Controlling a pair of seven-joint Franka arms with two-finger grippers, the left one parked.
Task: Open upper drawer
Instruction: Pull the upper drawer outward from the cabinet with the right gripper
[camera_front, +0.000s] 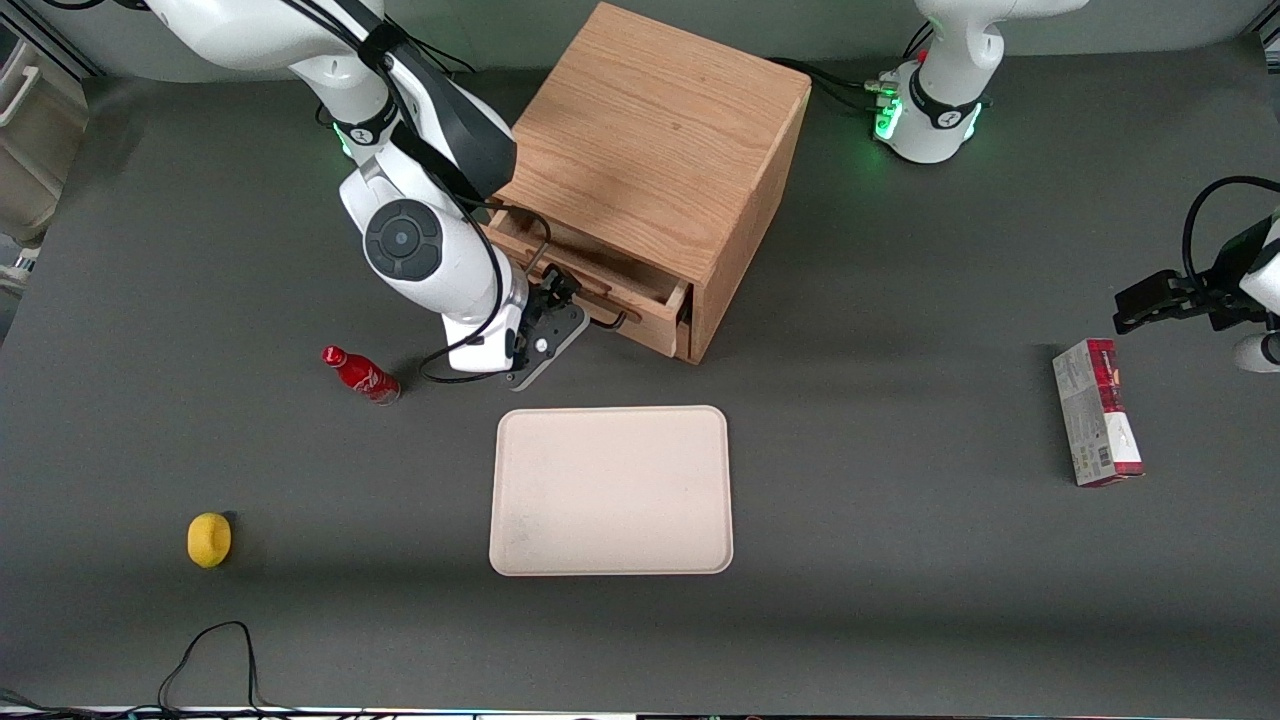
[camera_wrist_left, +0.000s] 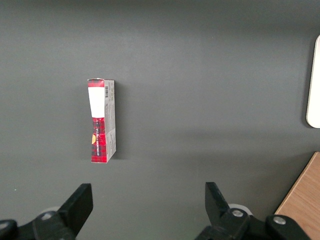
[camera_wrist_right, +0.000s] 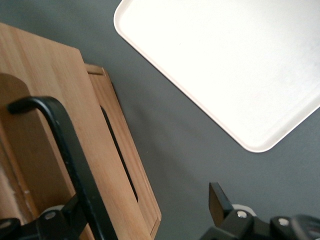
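The oak cabinet (camera_front: 650, 140) stands at the table's middle. Its upper drawer (camera_front: 645, 305) stands out a little from the cabinet front, with its side wall showing. My right gripper (camera_front: 558, 298) is right in front of that drawer, at its black bar handle (camera_front: 540, 255). In the right wrist view the gripper (camera_wrist_right: 145, 197) is open and wide. The handle (camera_wrist_right: 70, 155) crosses close in front of one finger, which is mostly hidden. The other finger (camera_wrist_right: 218, 202) is apart from the wood, over bare table. The light-wood drawer front (camera_wrist_right: 50, 90) fills the space beside the handle.
A cream tray (camera_front: 610, 490) lies nearer the front camera than the cabinet and shows in the right wrist view (camera_wrist_right: 225, 65). A red bottle (camera_front: 362, 375) and a lemon (camera_front: 209, 539) lie toward the working arm's end. A red-and-white box (camera_front: 1096, 410) lies toward the parked arm's end.
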